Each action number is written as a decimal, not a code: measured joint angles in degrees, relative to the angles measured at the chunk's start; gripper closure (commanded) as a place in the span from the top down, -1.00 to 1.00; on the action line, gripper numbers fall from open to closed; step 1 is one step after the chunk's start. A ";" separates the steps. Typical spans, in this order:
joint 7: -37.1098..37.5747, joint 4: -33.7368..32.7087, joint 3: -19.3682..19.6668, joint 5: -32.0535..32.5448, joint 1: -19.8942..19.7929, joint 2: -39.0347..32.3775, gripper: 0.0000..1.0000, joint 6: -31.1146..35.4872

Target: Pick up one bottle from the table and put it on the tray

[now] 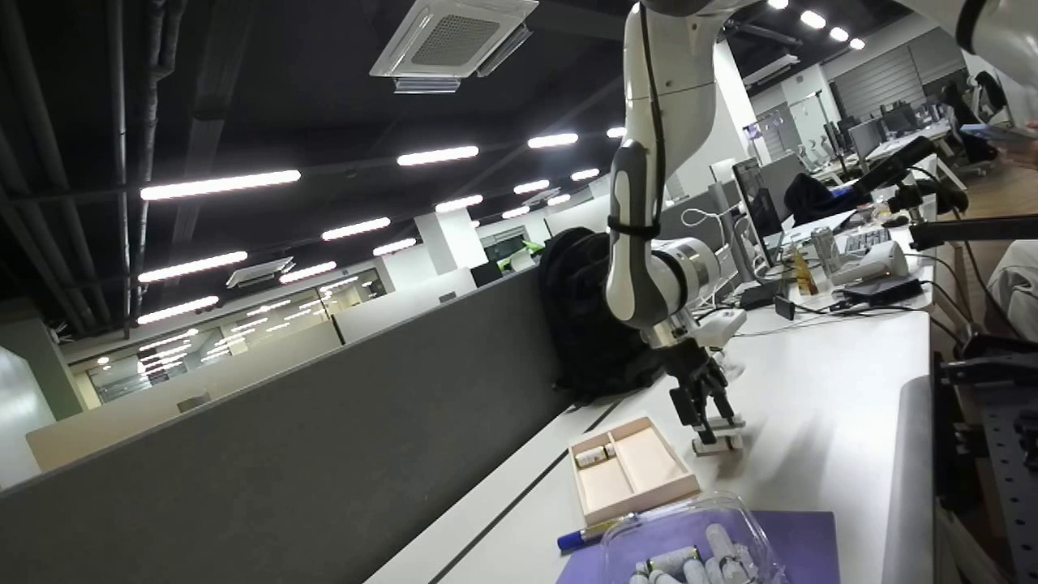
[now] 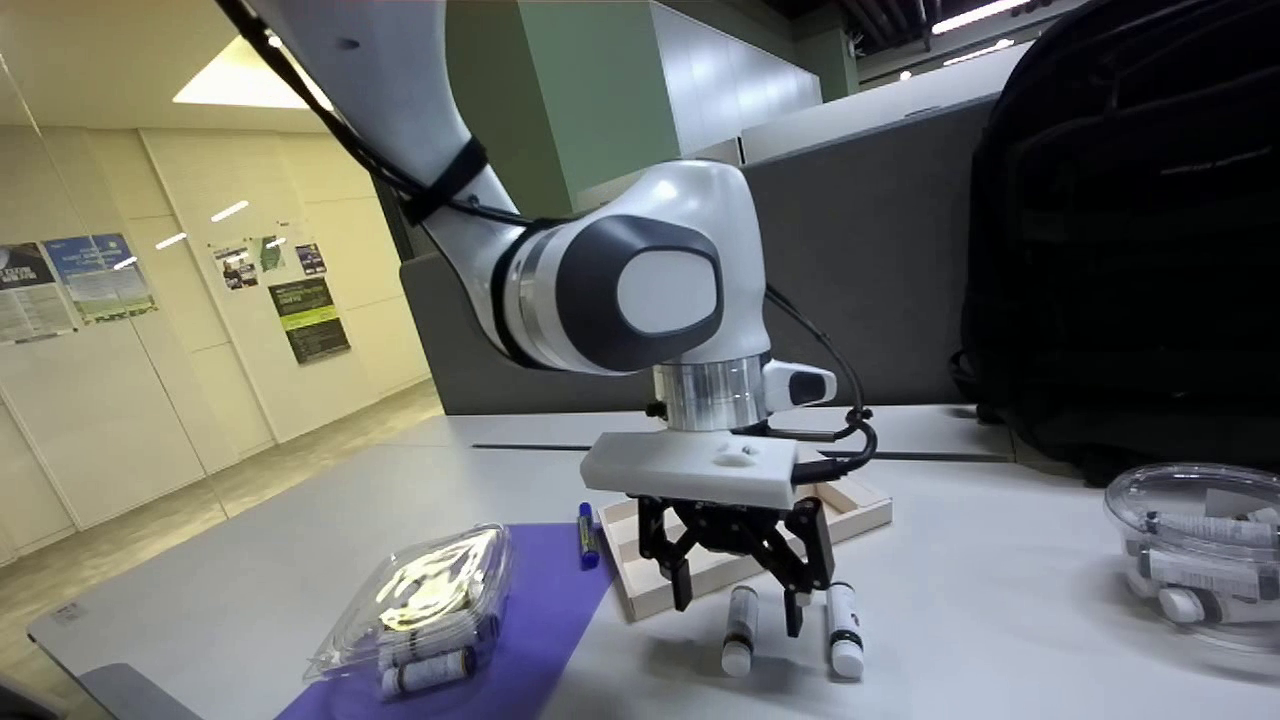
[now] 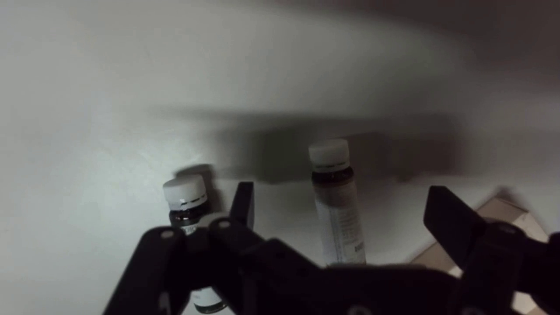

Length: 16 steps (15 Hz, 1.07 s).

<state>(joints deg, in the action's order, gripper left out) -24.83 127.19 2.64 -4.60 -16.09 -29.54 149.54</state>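
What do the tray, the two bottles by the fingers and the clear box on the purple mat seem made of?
Tray: likely wood, matte; pale tan, without shine, though plain board is possible.
Bottles: probably dark glass, possibly plastic; the necks look dark with faint gloss.
Caps: seemingly white plastic, smooth with a separate band.
Box: likely thin plastic, glossy; it is see-through and throws glare.

White table [image 2: 255, 540], two bottles [image 2: 742, 612], tray [image 1: 643, 501], purple mat [image 1: 801, 542]
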 measured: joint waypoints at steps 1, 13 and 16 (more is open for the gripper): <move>0.00 -0.52 0.00 0.02 0.00 -0.50 0.47 -0.09; -0.01 -3.82 -0.53 0.19 -0.01 -3.53 -0.87 -0.19; -0.31 -3.89 -1.35 0.17 -0.17 -3.24 -0.87 -0.16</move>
<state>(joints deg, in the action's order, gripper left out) -25.14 123.30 1.29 -4.43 -16.26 -32.78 149.38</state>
